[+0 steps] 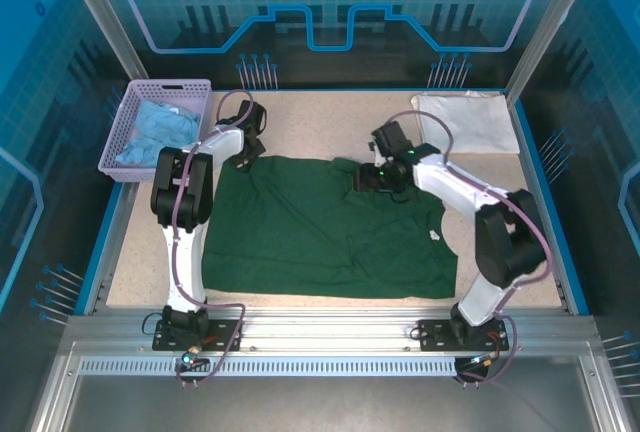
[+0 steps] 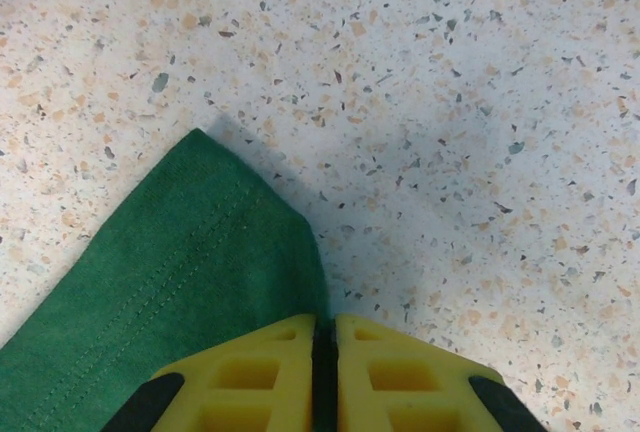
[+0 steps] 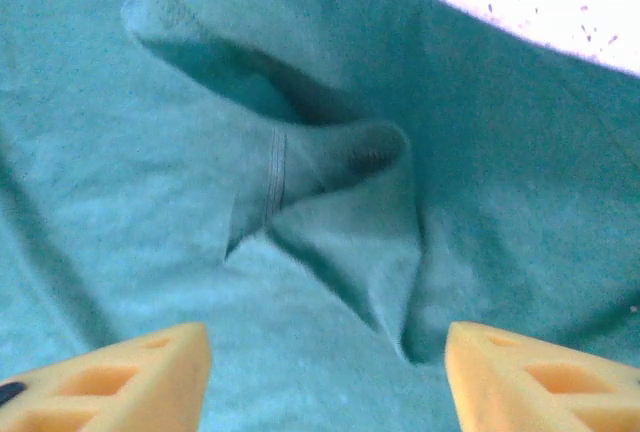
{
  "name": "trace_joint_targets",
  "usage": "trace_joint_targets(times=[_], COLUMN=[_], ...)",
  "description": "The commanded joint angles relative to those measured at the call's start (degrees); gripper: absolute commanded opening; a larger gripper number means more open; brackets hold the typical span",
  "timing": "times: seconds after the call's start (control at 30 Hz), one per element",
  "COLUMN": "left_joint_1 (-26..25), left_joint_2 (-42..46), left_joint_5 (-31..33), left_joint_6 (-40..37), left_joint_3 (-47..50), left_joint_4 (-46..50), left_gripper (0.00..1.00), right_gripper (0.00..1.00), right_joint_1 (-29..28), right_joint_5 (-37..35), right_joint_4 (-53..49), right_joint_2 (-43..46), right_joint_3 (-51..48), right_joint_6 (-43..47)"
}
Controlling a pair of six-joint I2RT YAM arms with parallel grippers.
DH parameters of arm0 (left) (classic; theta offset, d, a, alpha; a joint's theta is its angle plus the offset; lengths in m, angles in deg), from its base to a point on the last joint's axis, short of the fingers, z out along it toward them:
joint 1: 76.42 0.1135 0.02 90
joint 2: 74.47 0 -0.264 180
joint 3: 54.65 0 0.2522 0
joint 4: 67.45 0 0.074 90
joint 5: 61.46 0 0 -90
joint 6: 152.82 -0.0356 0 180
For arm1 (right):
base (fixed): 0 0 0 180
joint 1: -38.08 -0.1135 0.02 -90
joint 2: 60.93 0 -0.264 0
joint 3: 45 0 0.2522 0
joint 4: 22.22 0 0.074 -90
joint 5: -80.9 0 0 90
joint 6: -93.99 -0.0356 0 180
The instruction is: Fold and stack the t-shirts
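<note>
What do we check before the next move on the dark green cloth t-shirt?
1. Left jaws shut on the dark green cloth t-shirt, at its stitched corner: ok.
2. Right jaws open above the cloth, holding nothing: ok.
3. Green shirt lying flat: not ok; a rumpled fold sits below the right jaws.
4. Folded white cloth t-shirt apart from the green one, at the far right corner: ok.
5. Purple plastic basket apart from the green shirt: ok.
</note>
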Motion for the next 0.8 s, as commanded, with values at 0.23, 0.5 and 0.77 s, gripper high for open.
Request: trace_joint_targets(times=[0.23, 0.5, 0.77], left_joint_1=[0.0, 0.0, 0.1], left_joint_2=[2.6, 2.7, 2.7], left_joint_5=[-1.0, -1.5, -1.6], left_joint_6=[-0.4, -0.4, -0.4], left_joint_3=[1.3, 1.3, 1.3], left_joint_4=[-0.6, -0.8, -0.9], left_gripper=[0.14, 0.14, 0.14], right_gripper=[0.75, 0.56, 0.4], right_joint_1=[-12.6, -12.9, -12.3], right_joint_5=[-26.7, -26.8, -25.6], right_joint_4=[-18.7, -22.1, -23.6], right_joint_2=[-13.5, -19.8, -23.5], right_joint_3=[15.9, 22.2, 26.2], right_joint_6=[-1.8, -0.5, 0.7])
